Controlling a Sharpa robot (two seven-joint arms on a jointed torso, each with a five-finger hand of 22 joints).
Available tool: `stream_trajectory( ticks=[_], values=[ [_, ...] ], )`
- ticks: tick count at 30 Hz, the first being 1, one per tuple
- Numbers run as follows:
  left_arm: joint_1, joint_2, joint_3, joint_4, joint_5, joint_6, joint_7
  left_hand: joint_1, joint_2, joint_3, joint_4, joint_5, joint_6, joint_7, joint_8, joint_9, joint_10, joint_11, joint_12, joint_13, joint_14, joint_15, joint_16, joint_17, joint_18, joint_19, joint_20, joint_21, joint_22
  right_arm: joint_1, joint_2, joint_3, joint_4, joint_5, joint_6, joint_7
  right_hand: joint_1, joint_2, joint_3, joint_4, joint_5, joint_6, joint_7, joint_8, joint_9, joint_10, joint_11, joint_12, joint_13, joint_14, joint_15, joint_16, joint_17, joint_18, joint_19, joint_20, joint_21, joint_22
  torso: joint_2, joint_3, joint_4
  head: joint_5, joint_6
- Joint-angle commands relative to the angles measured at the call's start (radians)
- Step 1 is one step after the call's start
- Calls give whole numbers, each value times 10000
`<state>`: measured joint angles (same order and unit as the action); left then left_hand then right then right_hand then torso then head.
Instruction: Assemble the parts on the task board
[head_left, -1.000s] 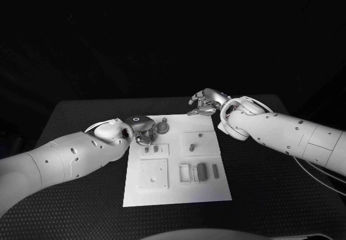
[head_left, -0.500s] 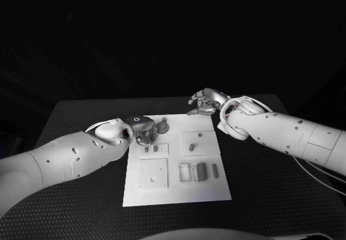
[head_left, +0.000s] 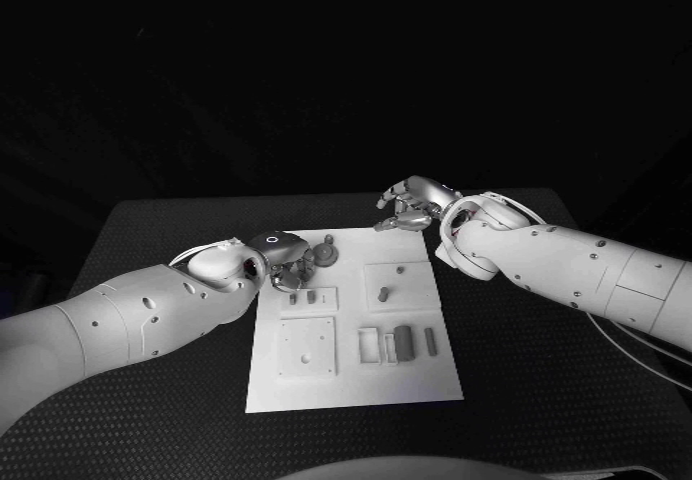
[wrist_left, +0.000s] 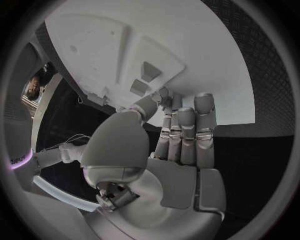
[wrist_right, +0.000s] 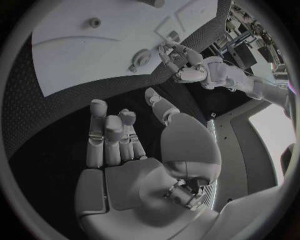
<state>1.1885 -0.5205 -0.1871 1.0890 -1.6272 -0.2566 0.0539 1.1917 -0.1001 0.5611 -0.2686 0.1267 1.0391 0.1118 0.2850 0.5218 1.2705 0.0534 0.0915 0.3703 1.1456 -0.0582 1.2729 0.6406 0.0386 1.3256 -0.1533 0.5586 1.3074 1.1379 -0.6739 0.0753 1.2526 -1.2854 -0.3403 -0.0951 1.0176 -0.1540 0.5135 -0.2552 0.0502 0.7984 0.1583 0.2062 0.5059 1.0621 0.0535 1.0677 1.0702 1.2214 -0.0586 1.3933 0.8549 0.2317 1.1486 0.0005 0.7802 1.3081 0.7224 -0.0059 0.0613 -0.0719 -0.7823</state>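
The white task board (head_left: 353, 385) lies in the middle of the table. A round part (head_left: 329, 255) sits near its far left corner, two small pegs (head_left: 303, 297) stand nearer, and a peg (head_left: 384, 294) stands in a square recess. My left hand (head_left: 286, 262) hovers at the board's left edge beside the round part. Its fingers (wrist_left: 184, 122) stretch side by side to the board's rim (wrist_left: 206, 80), with the thumb close against them. Whether anything is pinched there is hidden. My right hand (head_left: 411, 205) hangs at the board's far right corner, fingers (wrist_right: 109, 132) loosely curled, holding nothing.
Two open trays (head_left: 404, 342), a thick cylinder and a thin rod lie on the board's near right, beside a square plate (head_left: 307, 347). Black textured table (head_left: 548, 380) surrounds the board on all sides. In the right wrist view my left hand (wrist_right: 187, 62) is next to the round part (wrist_right: 140, 59).
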Motion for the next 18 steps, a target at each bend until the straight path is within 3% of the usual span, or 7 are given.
stream_trajectory(
  ticks=[1,3,18],
  values=[
    [-52,-17,-38,-6,132,128,207,-16,-119,-18,-37,-95,-65,71,-22,-24,-30,9,-81,7,-39,5,-50,2,1003,-37,-24,-90,176,-7,-3,4,11,0,24,60,-85,-6,5,59,-16,-17,76,56,-17,-80,-24,69,-17,-50,-7,-36,-14,301,-5,-44,-57,170,-4,-5,3,1,-2],
    [-52,-17,-38,-4,148,107,209,-53,-163,-63,-30,-524,-137,99,-56,-43,-96,42,-134,19,-105,37,-95,-8,992,-96,2,-146,163,-7,-2,4,4,0,24,59,-85,-5,5,60,-16,-17,76,56,-17,-80,-24,70,-17,-50,-7,-36,-15,301,-5,-44,-57,170,-3,-7,0,2,2],
    [-53,-52,-38,-17,268,-24,142,-155,-397,-183,34,-639,-642,289,-309,-178,-217,92,-208,76,-179,86,-125,5,1007,-126,48,-238,163,-8,-7,4,2,1,23,51,-86,-9,4,58,-17,-21,77,55,-18,-82,-23,72,-21,-51,-6,-37,-15,301,-6,-44,-58,170,-4,-6,0,9,17]
  ],
)
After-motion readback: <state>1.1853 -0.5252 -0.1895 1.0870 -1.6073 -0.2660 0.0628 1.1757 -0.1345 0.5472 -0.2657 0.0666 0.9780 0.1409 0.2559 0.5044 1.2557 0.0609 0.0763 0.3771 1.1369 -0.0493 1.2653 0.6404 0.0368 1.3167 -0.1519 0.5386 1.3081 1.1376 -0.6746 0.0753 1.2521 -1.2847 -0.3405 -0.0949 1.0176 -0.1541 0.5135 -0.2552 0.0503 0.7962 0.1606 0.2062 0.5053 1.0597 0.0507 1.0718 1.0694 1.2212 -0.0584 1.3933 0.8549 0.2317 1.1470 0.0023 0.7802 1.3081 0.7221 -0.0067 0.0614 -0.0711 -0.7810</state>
